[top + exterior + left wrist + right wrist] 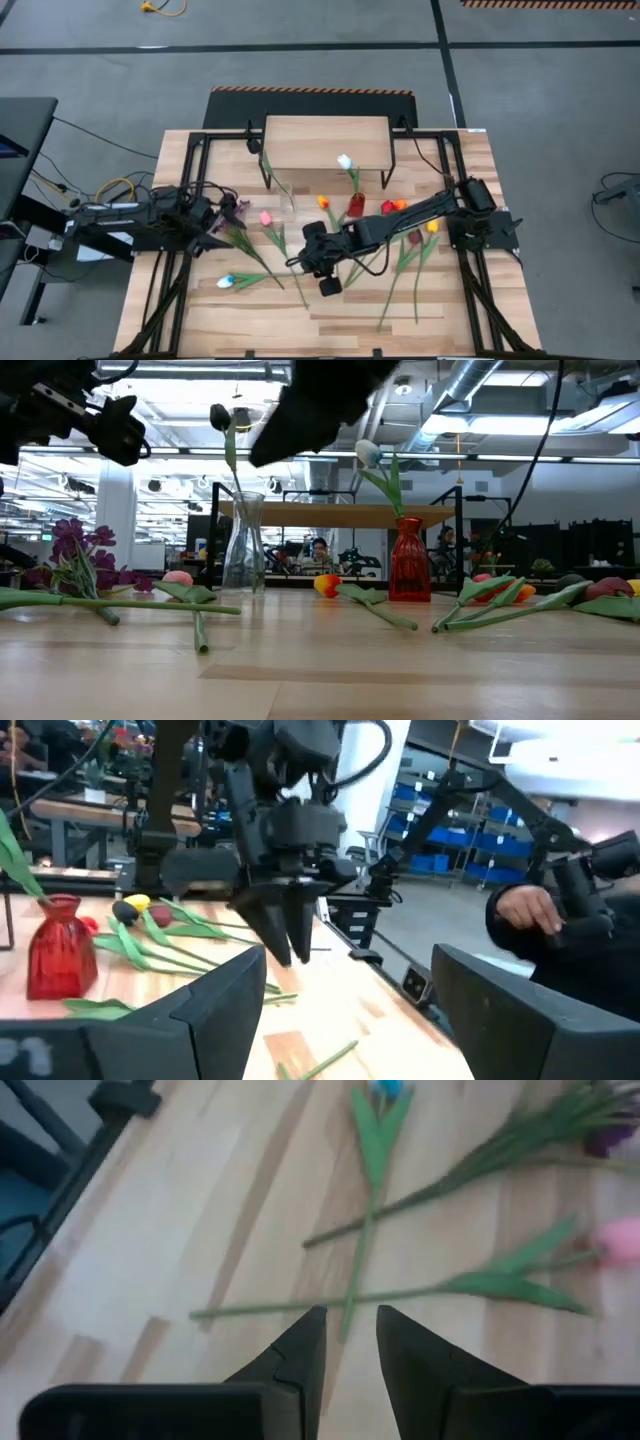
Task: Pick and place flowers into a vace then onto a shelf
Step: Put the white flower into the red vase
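**Right jaws hover over crossed stems; two tulips already stand in vases**

On the high view, the right gripper [300, 262] hangs at about 7 o'clock from the bench's [460, 310] centre, above loose flowers. Its jaws are released with a narrow gap, grasping nothing; the right wrist view shows the fingertips [310, 1342] just over two crossed green stems, a blue-headed tulip [385, 1090] and a pink tulip [622, 1240] lying flat beyond them.

The left gripper [215, 232] waits at 9 o'clock beside the purple sprig [232, 208]; its jaws stand wide apart and empty.

The shelf [325, 142] sits at 12 o'clock. Just in front of it, a red vase [408, 560] holds a white tulip [368, 453], and a clear glass vase [243, 552] holds a dark tulip [220, 416]. More tulips [405, 255] lie scattered toward 3 o'clock.
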Available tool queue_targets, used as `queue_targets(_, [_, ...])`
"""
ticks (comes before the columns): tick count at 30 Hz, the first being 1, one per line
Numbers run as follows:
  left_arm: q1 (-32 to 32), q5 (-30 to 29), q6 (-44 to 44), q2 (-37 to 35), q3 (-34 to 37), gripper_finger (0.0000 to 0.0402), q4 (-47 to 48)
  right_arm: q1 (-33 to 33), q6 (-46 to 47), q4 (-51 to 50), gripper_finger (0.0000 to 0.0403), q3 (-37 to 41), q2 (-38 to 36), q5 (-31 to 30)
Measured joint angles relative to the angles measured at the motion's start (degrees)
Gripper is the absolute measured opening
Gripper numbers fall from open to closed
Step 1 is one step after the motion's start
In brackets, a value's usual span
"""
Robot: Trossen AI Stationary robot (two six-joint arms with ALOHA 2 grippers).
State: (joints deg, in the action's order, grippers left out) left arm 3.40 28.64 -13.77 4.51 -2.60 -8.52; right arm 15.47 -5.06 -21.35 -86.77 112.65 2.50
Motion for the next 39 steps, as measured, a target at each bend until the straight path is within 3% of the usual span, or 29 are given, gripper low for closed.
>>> queue_targets(5, [-9.55,-6.53,-2.96,0.04,1.93,0.0276,-8.37,-0.13,-3.04,0.92,0.0086,-0.21,-2.01,0.28])
queue_targets(11, [-22.58,-18.78,-2.23,0.45,1.97,0.0276,-12.09,1.55,-5.36,-1.87,0.0086,-0.21,-2.93,0.59])
queue_targets(17, [-31.35,-40.56,-1.82,5.21,2.0,0.0276,-12.23,3.38,-6.08,-3.19,0.0086,-0.12,-2.81,0.51])
queue_targets(20, [-32.23,-47.33,-4.5,9.4,2.02,0.0276,-13.91,3.68,-7.27,-4.84,0.0086,-0.12,-2.88,0.55])
queue_targets(24, [-32.25,-49.04,-6.46,16.08,1.4,0.0276,-16.88,2.67,-8.92,-8.1,0.0086,-0.17,-5.01,0.52])
queue_targets(30, [-32.47,-48.66,-4.46,28.6,-5.86,0.0276,-15.26,0.63,-10.53,-13.74,0.0086,-0.15,-9.8,0.59])
queue_targets(34, [-33.98,-48.51,-4.99,37.6,-12.9,0.0276,-7.86,0.13,-11.02,-16.62,0.0086,-0.17,-12.05,0.61])
queue_targets(39, [-37.58,-48.39,-11.87,47.55,-23.3,0.0276,6.9,0.67,-11.06,-20.13,0.0086,-0.17,-13.69,0.61])
